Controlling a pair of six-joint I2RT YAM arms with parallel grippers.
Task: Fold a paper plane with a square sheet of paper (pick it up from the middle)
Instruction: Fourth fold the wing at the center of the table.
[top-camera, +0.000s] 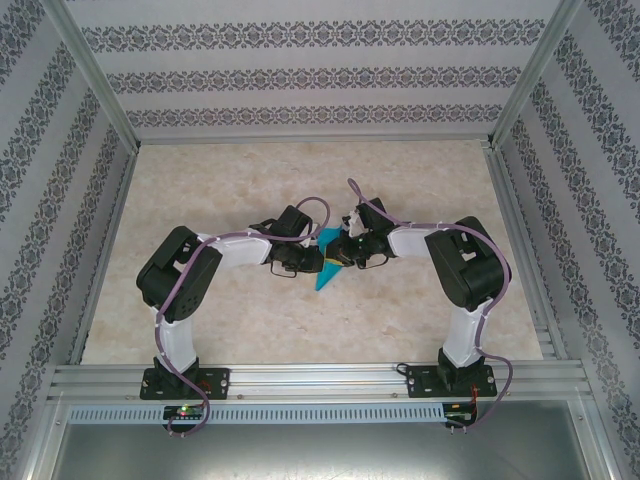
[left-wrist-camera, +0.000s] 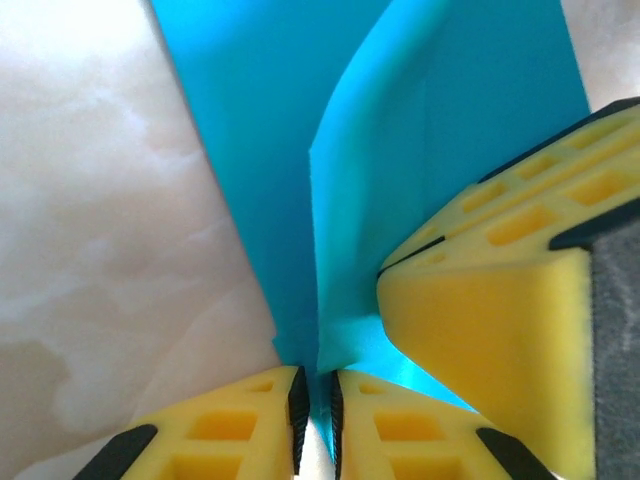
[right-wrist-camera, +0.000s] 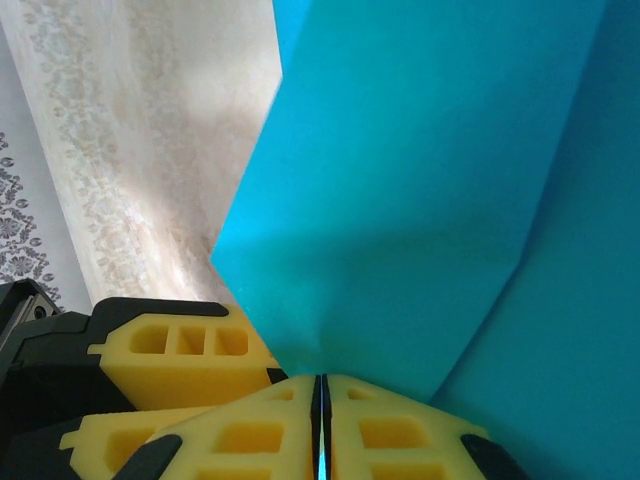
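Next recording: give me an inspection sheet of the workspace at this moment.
Surface: marbled beige table.
Job's things: teal paper, partly folded, held between the arms.
Clutter: nothing seen.
Pincers: left pincer shut on the paper; right pincer shut on it too, close by.
Cables: purple cables run along both arms.
Surroundings: patterned walls, metal frame.

The paper plane (left-wrist-camera: 450, 130) between the yellow fingers (left-wrist-camera: 230, 430) (black pads (left-wrist-camera: 298, 420)) is teal-blue. The table (left-wrist-camera: 100, 200) beside them is marbled beige.
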